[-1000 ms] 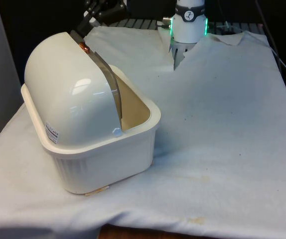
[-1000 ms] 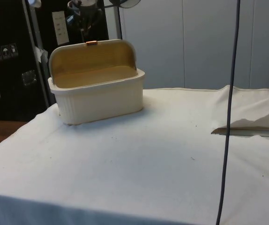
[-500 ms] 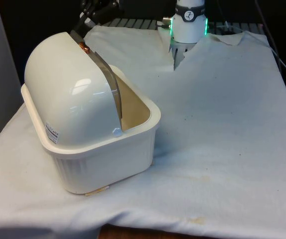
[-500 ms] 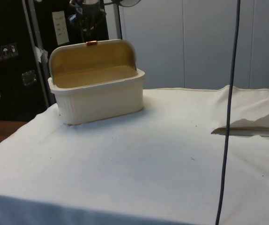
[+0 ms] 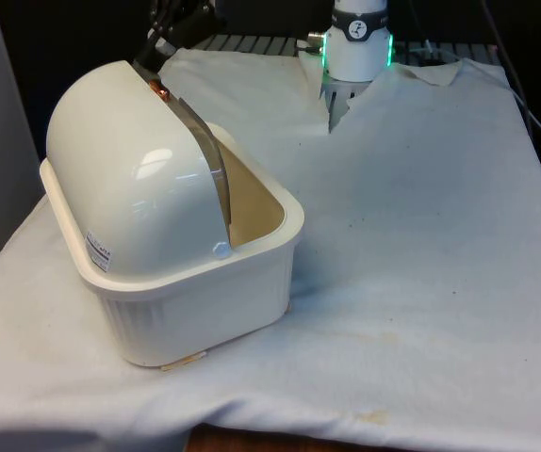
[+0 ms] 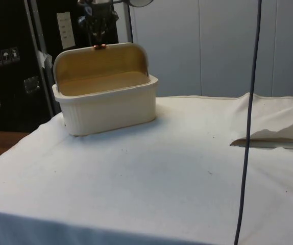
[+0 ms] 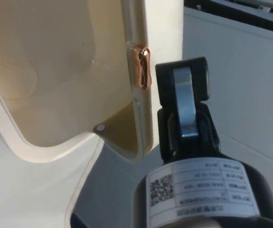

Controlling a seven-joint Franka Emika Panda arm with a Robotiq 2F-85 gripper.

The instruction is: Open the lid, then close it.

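Black two-finger gripper (image 5: 148, 58) poised just above small copper handle (image 5: 160, 90) on raised rim of cream domed roll-top lid (image 5: 124, 179); finger spacing cannot be told. Lid rolled back, open. Cream ribbed plastic bread box (image 6: 105, 104) sits on white cloth-covered table (image 5: 421, 235), toward front view's left, tan interior exposed.

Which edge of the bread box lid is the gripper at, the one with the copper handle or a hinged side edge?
The gripper is at the lid's raised free edge, the one carrying the copper handle, not at the hinged sides.
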